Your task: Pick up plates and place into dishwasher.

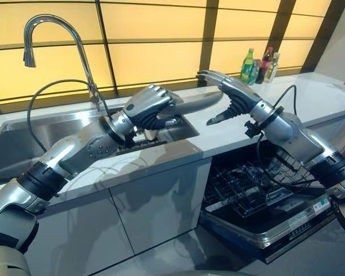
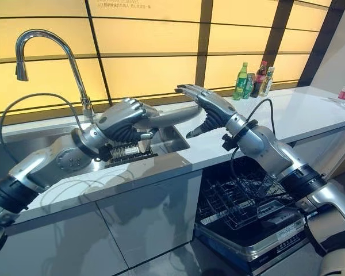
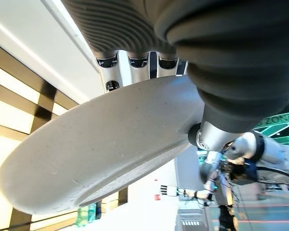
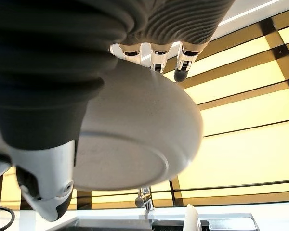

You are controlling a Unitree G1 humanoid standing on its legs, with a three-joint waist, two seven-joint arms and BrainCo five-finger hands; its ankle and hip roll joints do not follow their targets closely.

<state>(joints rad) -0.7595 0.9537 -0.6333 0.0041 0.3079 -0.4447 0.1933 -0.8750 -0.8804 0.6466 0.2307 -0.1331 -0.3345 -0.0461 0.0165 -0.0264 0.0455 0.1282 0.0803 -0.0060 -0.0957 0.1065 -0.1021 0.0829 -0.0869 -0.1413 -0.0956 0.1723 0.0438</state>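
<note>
The left hand (image 1: 152, 106) is gripping a grey plate (image 1: 198, 102) above the sink (image 1: 23, 141); the right hand (image 1: 233, 95), fingers straight, is reaching over its rim. The word "ZONE" is legible on a green sign.

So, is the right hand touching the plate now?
Cannot tell. In the left eye view the right hand spreads open around the plate rim, but no view shows contact plainly.

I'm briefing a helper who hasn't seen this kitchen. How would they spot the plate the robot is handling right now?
Start at the steel sink under the tall curved faucet. Just above its right end, the left hand grips a pale grey plate and holds it out level towards the open right hand. It is up in the air, unlike the dishes standing in the sink rack.
</note>
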